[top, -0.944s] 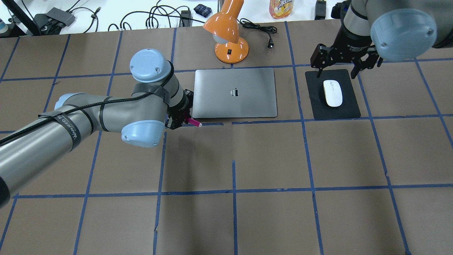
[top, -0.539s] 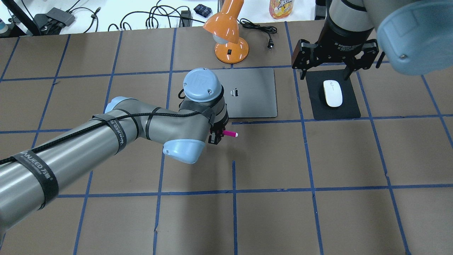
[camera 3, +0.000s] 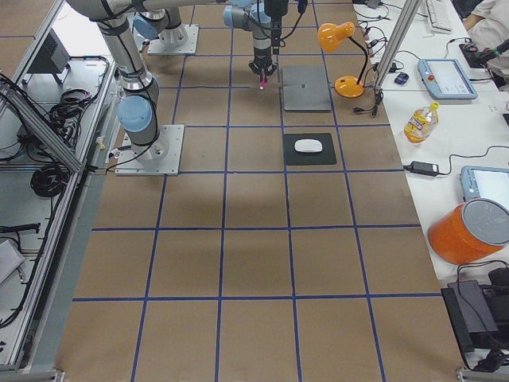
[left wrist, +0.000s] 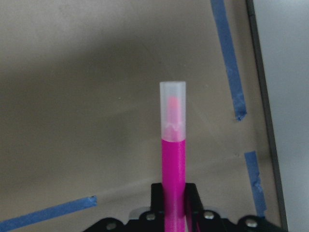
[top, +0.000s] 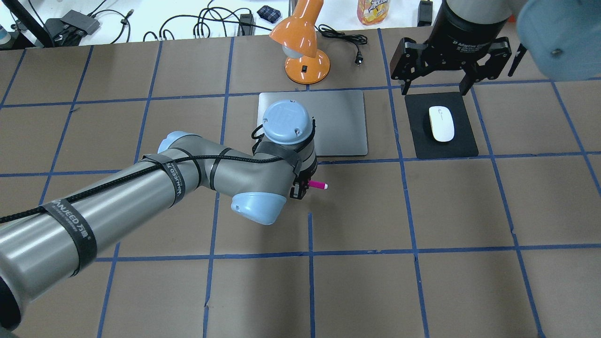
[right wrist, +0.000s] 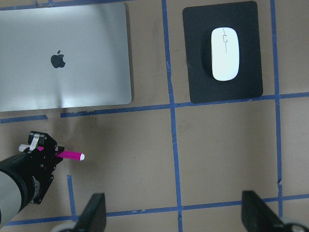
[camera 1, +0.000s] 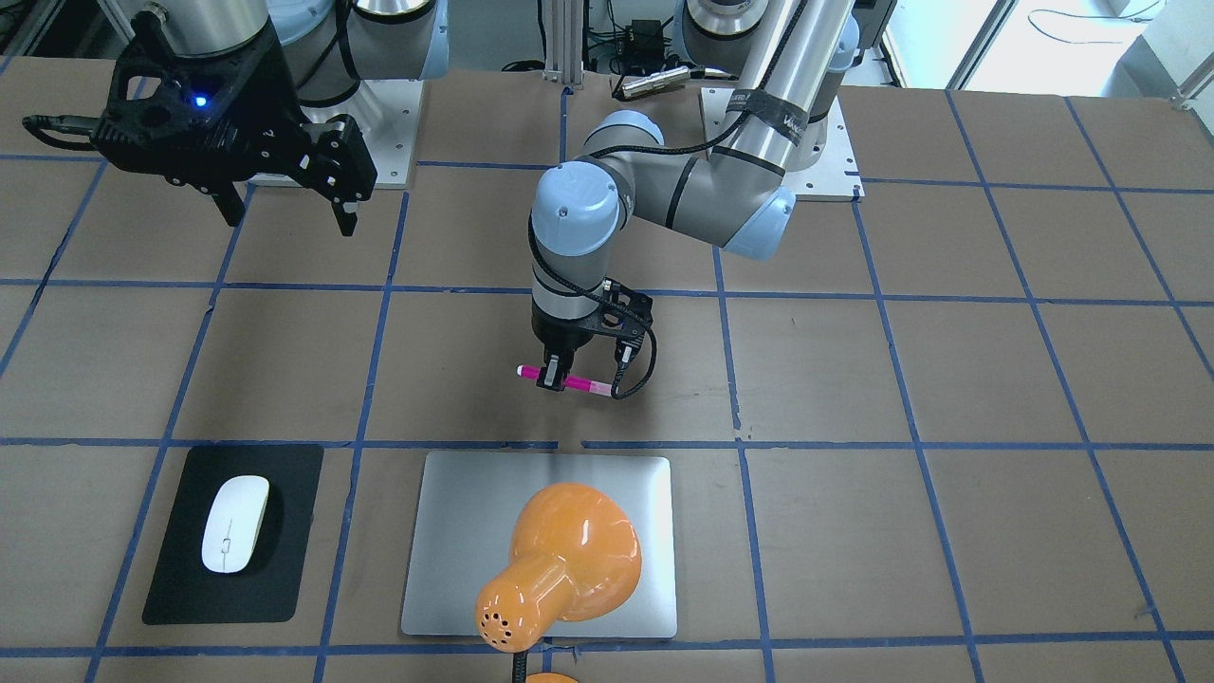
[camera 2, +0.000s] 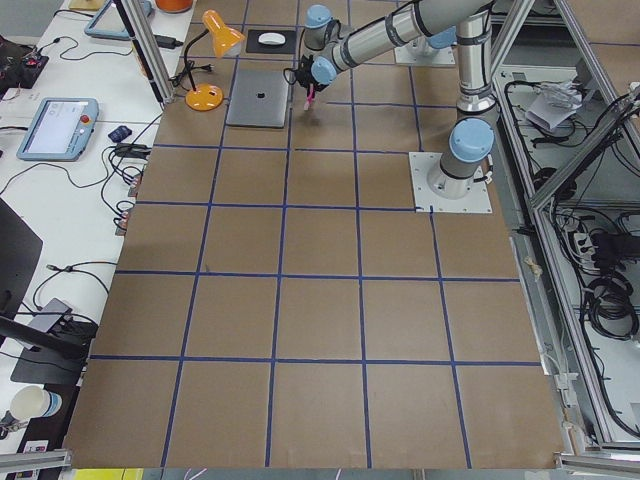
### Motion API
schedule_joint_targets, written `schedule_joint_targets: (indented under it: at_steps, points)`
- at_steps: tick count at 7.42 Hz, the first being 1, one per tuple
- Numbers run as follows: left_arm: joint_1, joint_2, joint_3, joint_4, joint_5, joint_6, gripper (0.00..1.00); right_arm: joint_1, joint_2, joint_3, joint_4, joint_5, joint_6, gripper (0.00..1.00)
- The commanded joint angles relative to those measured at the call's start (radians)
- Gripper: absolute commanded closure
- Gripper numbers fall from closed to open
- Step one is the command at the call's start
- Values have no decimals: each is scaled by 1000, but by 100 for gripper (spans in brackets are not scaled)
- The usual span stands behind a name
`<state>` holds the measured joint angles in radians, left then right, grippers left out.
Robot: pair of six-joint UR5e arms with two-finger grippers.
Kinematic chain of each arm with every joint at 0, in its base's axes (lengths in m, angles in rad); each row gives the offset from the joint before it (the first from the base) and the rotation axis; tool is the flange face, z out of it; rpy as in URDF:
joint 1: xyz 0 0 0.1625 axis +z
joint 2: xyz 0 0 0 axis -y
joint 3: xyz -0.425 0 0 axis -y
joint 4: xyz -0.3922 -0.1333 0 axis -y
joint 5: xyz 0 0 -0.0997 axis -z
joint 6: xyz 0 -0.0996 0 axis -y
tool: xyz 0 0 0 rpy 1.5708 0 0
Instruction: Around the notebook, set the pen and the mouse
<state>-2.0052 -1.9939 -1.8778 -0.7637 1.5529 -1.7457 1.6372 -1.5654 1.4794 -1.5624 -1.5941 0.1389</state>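
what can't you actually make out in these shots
- Overhead: the left arm's wrist covers part of the notebook and most of the pen; only its tip shows.
- Front-facing: the orange lamp hides the notebook's middle.
- Left wrist: the bottom edge cuts off the pen's rear end and most of the left pincer.
- Side views: the mouse is too small for detail.

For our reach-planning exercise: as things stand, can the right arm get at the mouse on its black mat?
Probably yes. The right gripper hangs open, raised, near the black mat, the white mouse lies bare on it, and the left gripper, holding the pen, is off by the notebook.
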Motion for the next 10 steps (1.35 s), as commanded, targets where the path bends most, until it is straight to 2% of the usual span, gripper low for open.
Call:
schedule_joint_targets:
  at_steps: [1, 2, 4, 5, 6, 7, 9, 10]
  points:
    - [-1, -19, 0, 0, -5, -12, 89, 0, 1, -7, 2, -3, -2, 0]
    - [-1, -25, 0, 0, -4, -18, 72, 0, 1, -7, 2, -3, -2, 0]
    - [-6, -26, 0, 0, -4, -18, 9, 0, 1, -4, 4, -3, -2, 0]
    - [-7, -25, 3, 1, -32, -12, 0, 0, 1, -5, 4, -3, -2, 0]
    - [6, -2, 6, -3, -59, 15, 0, 0, 1, -4, 4, -3, -2, 0]
    - [29, 18, 11, -14, -53, 176, 0, 0, 1, -2, 5, -3, -2, 0]
    - [168, 55, 9, -81, -53, 471, 0, 0, 1, -2, 4, -4, -4, 0]
    - [245, 78, 11, -112, -54, 703, 0, 0, 1, -2, 4, -3, -4, 0]
